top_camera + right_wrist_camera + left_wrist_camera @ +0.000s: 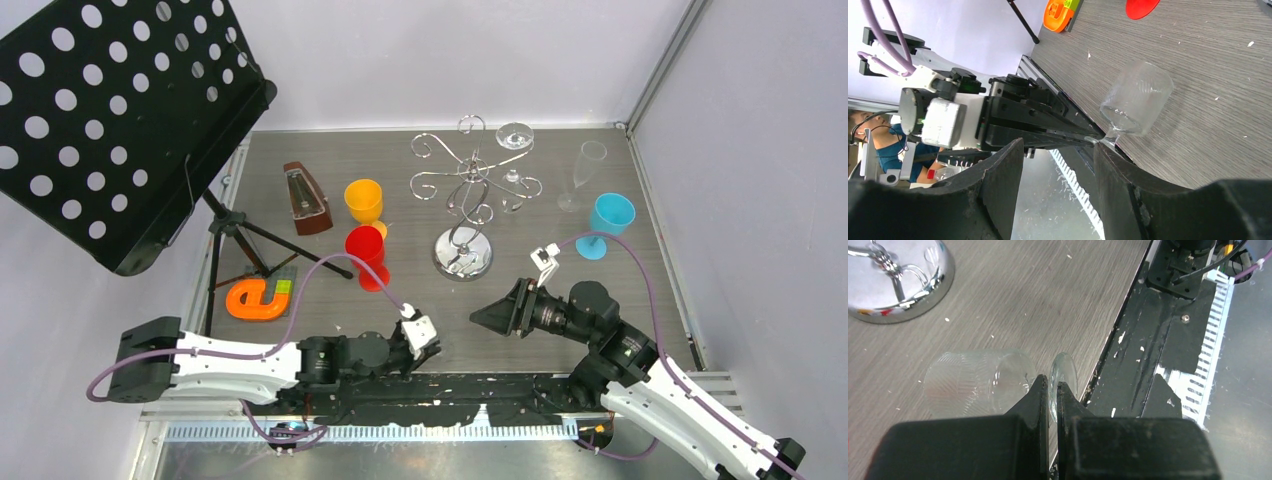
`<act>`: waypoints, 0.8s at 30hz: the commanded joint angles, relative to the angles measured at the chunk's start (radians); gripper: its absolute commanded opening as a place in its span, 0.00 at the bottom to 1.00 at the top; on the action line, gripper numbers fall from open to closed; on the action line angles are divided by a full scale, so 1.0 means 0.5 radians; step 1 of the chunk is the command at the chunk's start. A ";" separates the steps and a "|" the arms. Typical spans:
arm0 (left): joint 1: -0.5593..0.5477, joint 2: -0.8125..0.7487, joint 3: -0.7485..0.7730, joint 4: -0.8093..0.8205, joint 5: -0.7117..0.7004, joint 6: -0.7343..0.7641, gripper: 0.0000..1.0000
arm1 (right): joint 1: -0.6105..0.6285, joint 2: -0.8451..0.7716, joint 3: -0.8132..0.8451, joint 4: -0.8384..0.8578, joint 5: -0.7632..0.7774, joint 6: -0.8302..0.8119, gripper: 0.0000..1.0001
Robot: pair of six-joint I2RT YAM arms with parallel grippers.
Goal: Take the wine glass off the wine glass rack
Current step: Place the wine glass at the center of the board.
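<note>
The chrome wine glass rack [470, 185] stands mid-table on its mirrored base [923, 300]. One clear wine glass [515, 135] hangs from its far right arm. A second clear wine glass [978, 382] is off the rack and lies on its side low over the table by the near edge. My left gripper [1053, 382] is shut on its round foot [1065, 372]. In the right wrist view this glass [1135, 100] shows its ribbed bowl pointing away from the left gripper [425, 338]. My right gripper [1058, 145] is open and empty, just right of the glass and pointing left [485, 317].
A black music stand [110, 110] on a tripod fills the left. A metronome [308, 200], an orange cup [364, 200], a red cup [366, 247] and an orange letter toy [255, 298] stand left of the rack. A flute [585, 170] and a blue cup [608, 220] stand right.
</note>
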 commanded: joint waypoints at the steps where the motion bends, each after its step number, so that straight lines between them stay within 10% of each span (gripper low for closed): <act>1: -0.007 0.062 -0.013 0.339 -0.014 -0.054 0.00 | 0.009 -0.029 0.020 0.000 0.037 -0.041 0.60; 24: -0.007 0.513 0.025 0.330 -0.049 -0.178 0.00 | 0.008 -0.097 -0.034 -0.035 0.063 -0.053 0.60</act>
